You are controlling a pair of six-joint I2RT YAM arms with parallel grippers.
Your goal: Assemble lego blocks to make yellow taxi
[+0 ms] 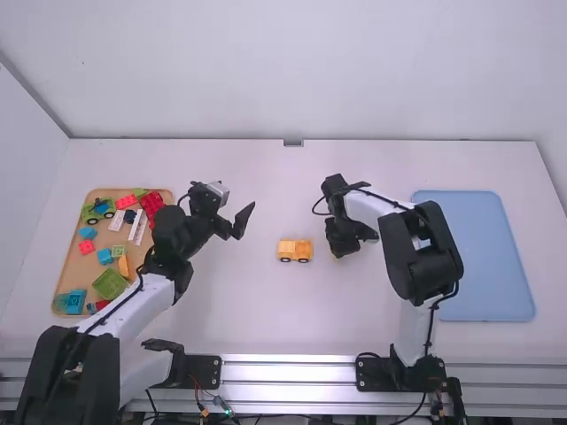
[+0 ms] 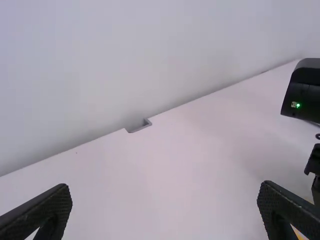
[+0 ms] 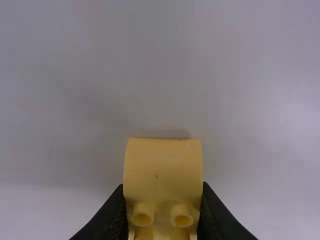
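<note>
Left arm's jaws spread inside the table's edges, right jaws pinching a yellow block.

two wheeled pieces, two trays

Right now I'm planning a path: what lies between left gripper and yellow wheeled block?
Bare table lies between left gripper and yellow wheeled block, in the high view.

Table with tray, car, mat
</note>
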